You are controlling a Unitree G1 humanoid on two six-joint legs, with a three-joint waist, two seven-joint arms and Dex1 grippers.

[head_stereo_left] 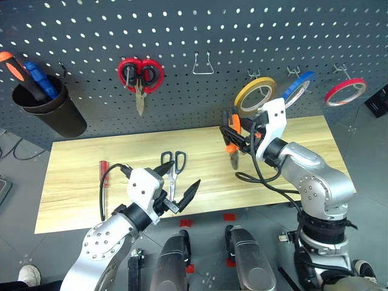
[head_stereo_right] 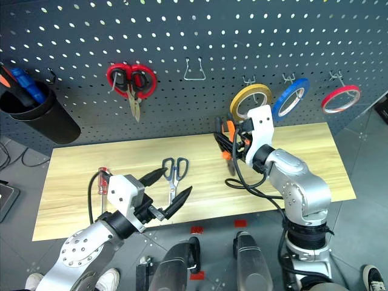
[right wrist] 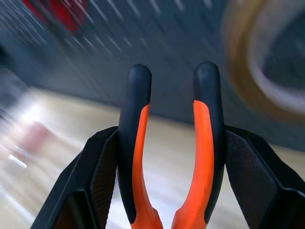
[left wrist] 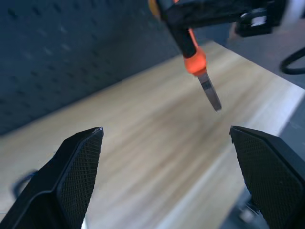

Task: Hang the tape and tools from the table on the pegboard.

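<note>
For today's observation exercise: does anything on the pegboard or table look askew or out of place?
Nothing looks damaged or spilled. The blue-handled scissors and the small red screwdriver lie loose on the table rather than on the pegboard, and the right gripper holds the pliers in mid-air.

The dark-blue-handled steel scissors (head_stereo_left: 173, 168) lie mid-table on the pale wooden plank table (head_stereo_left: 79, 163). The small red-handled screwdriver (head_stereo_left: 103, 176) lies to their left. The dark grey pegboard (head_stereo_left: 182, 36) stands behind.

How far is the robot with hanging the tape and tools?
Done: the red tape roll hangs on the pegboard. In hand: the right gripper holds the pliers above the table. Left: the blue-handled scissors and red-handled screwdriver lie there; the left gripper is open.
</note>
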